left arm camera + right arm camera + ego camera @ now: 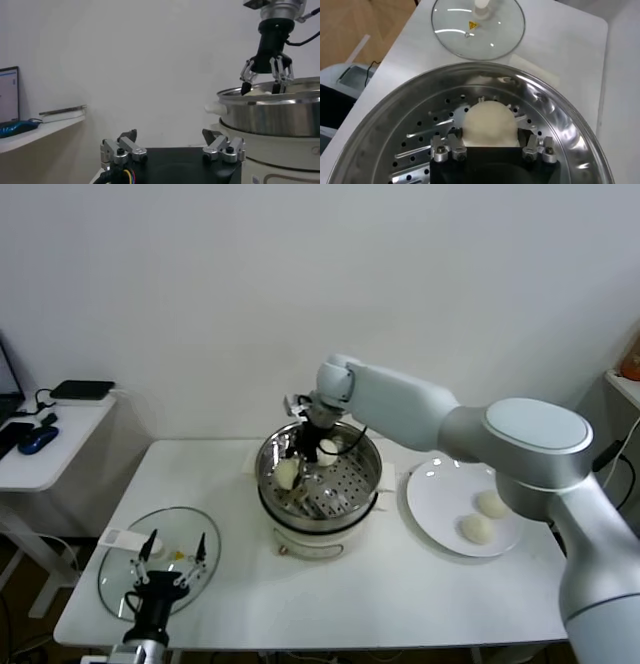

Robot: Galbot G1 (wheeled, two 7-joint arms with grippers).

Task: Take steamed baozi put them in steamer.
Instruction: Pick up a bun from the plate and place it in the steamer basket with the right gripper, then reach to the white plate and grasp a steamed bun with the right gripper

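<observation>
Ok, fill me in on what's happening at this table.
The right gripper is down inside the steamer, closed around a bun just above the perforated floor. Another bun already lies in the basket, and two more wait on the plate. The left gripper hangs open and idle over the glass lid.

Head looks down; both wrist views share the steamer [320, 474].

Lab or office test room, staged as kitchen corner. Bare white wall [200, 294], plain white table [230, 584] carrying electric steamer [320, 484], glass lid [150, 569], white plate [440, 499]. Far left: white side desk [50, 449] with laptop edge [9, 95], blue mouse [38, 439], black box [82, 390], cables. Wood-pattern floor [365, 25].
</observation>
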